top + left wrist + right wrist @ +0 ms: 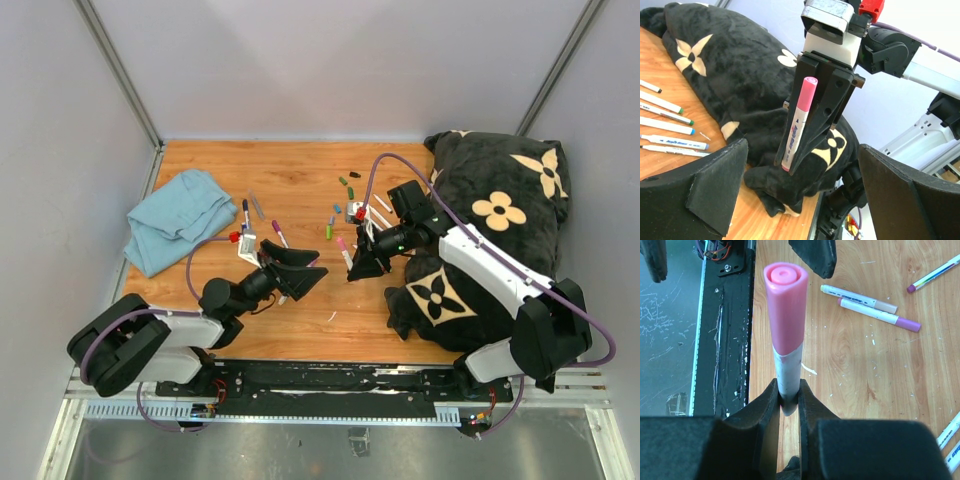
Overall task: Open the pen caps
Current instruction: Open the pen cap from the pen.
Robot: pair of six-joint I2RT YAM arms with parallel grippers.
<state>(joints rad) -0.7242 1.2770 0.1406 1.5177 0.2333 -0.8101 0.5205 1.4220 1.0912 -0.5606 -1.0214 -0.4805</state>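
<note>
Above the table (300, 190), right gripper (788, 392) holds pink-capped pen (786, 330).

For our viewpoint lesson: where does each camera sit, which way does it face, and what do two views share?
Top: above and behind, looking down on the table; both arms, left hand, right hand.
Left wrist: faces the right hand gripping a pink pen; own open fingers.
Right wrist: looks along that pen toward the left hand; own fingers.
Shared: both wrists see the pen.
</note>
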